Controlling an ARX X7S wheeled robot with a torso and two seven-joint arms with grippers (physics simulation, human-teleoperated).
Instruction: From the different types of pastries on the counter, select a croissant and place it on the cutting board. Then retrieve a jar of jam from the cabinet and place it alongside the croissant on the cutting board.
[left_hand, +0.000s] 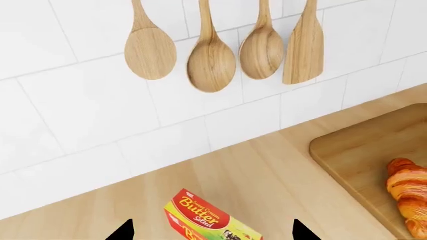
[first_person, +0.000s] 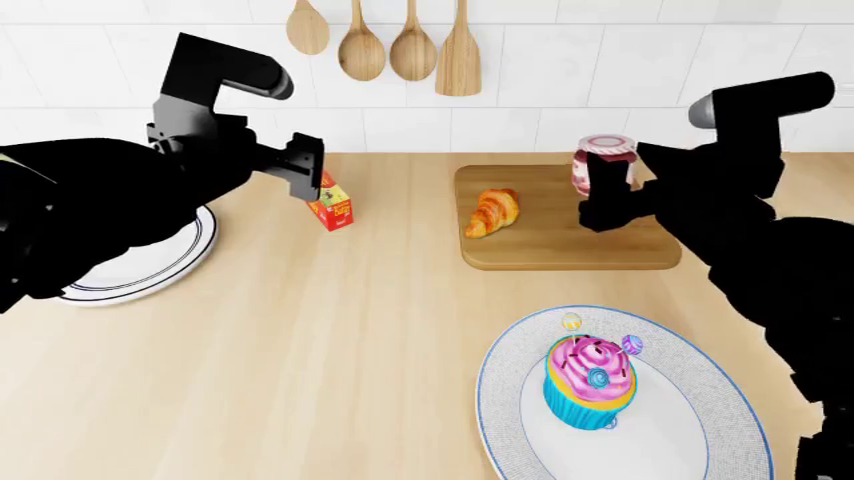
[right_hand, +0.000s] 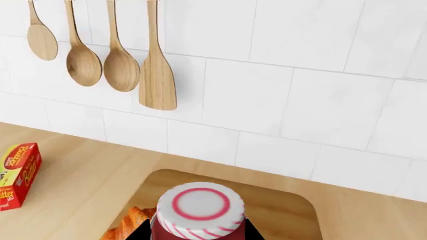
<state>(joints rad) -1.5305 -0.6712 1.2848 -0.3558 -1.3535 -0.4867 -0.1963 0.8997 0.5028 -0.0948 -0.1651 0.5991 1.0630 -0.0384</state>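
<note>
Up at two o'clock in the head view, the right pincer was clamped on the jam jar, which stood over the far right corner of the board; whether the jar's base touched the wood could not be told. From the right wrist its lid sat between dark fingers. The croissant lay on the board's left part, at nine o'clock from the jar and well apart. Bare wood lay between them and toward six o'clock. The left pincer hung spread wide, holding nothing, just above a butter box on the table. The cupcake sat on a plate at five o'clock.
</note>
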